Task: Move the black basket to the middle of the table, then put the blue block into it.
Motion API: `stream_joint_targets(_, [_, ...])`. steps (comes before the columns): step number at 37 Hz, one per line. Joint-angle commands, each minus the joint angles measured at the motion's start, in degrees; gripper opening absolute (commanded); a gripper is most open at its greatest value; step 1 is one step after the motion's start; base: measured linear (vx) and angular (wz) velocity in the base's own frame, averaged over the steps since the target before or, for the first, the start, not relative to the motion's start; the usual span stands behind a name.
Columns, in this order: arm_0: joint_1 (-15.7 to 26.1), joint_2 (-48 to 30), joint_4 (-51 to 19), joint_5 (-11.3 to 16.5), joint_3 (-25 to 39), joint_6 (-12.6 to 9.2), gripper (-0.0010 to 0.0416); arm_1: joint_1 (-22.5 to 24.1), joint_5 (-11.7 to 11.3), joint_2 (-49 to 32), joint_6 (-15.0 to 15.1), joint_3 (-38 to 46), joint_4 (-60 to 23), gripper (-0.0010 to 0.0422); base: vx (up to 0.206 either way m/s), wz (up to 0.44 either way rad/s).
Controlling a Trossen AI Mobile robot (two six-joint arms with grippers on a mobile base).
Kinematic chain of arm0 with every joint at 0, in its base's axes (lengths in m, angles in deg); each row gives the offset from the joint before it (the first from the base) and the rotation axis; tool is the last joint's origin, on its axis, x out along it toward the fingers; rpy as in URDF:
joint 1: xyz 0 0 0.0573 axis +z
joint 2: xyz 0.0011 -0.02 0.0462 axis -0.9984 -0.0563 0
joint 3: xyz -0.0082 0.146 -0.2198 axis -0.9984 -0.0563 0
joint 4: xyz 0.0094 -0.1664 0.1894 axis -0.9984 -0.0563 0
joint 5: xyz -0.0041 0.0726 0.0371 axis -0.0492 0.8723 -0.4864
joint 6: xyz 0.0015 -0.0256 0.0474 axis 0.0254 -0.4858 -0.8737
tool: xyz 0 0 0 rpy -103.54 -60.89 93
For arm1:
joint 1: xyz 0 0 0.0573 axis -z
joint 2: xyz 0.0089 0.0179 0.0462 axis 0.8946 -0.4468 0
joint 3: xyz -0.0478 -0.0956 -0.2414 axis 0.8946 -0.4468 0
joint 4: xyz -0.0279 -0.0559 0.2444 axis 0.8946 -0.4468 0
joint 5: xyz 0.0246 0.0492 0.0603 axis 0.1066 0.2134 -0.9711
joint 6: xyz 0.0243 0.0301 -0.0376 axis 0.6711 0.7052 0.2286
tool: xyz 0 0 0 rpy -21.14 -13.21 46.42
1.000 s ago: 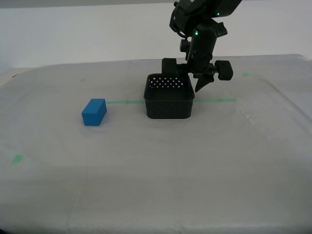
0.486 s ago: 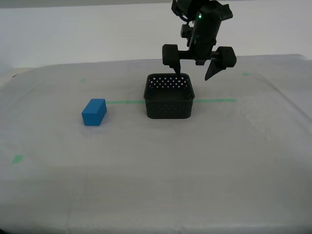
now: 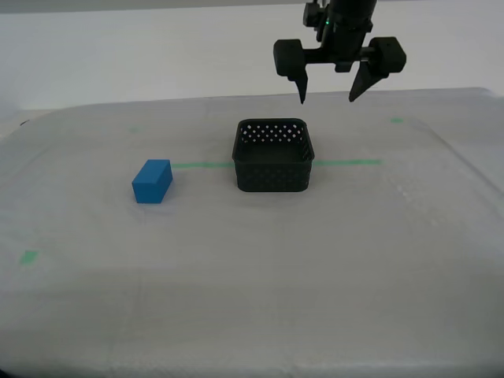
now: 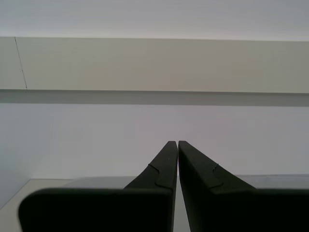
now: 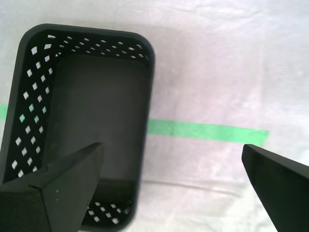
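Observation:
The black basket stands empty and upright on the table, over the green tape line near the middle of the exterior view. My first gripper hangs open above the basket's far rim, a little toward the exterior view's right, touching nothing. Its wrist view looks down into the basket between the spread fingers of that gripper. The blue block lies on the cloth toward the exterior view's left of the basket. My second gripper is shut, empty, and points at a wall.
Small green tape marks lie on the cloth at the exterior view's near left and far right. The table's far edge runs just behind the basket, with a pale wall beyond it.
My first gripper has risen from the basket's far rim and shifted slightly toward the exterior view's right, its fingers now level and spread. Basket and block have not moved.

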Motion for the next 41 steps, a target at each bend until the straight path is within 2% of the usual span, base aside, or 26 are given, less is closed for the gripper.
stream_joint_targets(1, [-0.8, 1.8, -2.0, -0.4, 0.1, 1.0, 0.0397, 0.0, 0.0, 0.0, 0.1, 0.0, 0.2, 0.0000, 0.000, 0.000])
stream_joint_targets(6, [-2.1, 4.3, -3.0, -1.1, -0.1, 3.2, 0.0399, 0.0, 0.0, 0.0, 0.1, 0.0, 0.2, 0.0000, 0.000, 0.000])
stream_joint_targets(12, [-4.3, 7.3, -2.8, -1.0, -2.1, 4.9, 0.0400, 0.0, 0.0, 0.0, 0.1, 0.0, 0.2, 0.0000, 0.000, 0.000])
stream_joint_targets(30, [-14.5, 20.2, -1.2, -1.0, -14.3, 9.9, 0.0400, 0.0, 0.0, 0.0, 0.1, 0.0, 0.2, 0.0000, 0.000, 0.000])
stream_joint_targets(34, [-17.2, 22.9, -0.7, -1.0, -17.0, 11.5, 0.0400, 0.0, 0.0, 0.0, 0.1, 0.0, 0.2, 0.0000, 0.000, 0.000])
stream_joint_targets(41, [-22.3, 25.8, -0.4, -0.4, -20.4, 15.8, 0.0400, 0.0, 0.0, 0.0, 0.1, 0.0, 0.2, 0.0000, 0.000, 0.000])
